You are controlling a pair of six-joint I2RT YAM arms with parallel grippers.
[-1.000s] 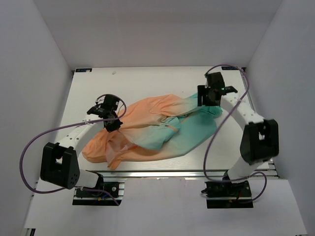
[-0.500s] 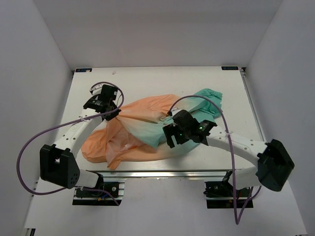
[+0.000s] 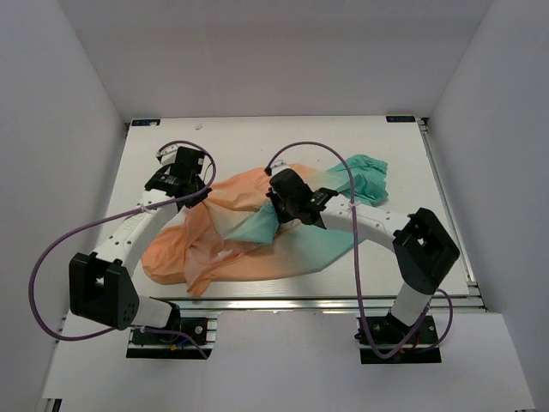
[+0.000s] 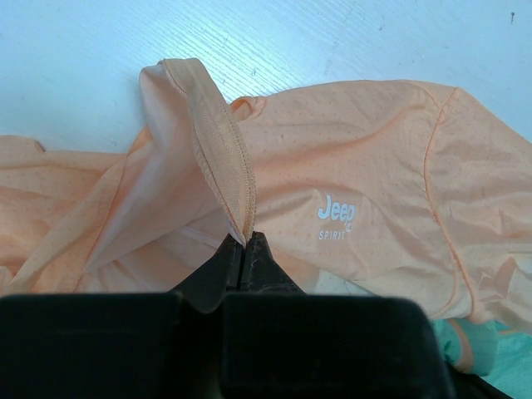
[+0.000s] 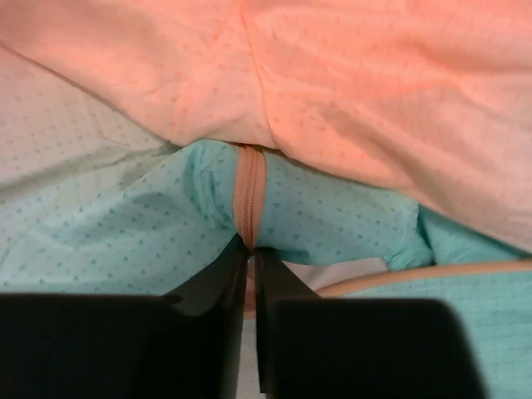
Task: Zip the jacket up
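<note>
jacket is lying crumpled mid-table. left gripper is pinching the orange front edge, jaws fully closed, likely anchoring it taut. right gripper is nipping the zipper strip, jaws nearly closed on it, probably to run it.

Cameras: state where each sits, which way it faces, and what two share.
Top external: above, behind the arm bases, looking down on table and jacket; both arms show.
Left wrist: on the left arm, looking past the left pincer at peach fabric.
Right wrist: on the right arm, past the right pincer at teal fabric.
All share the jacket.
</note>
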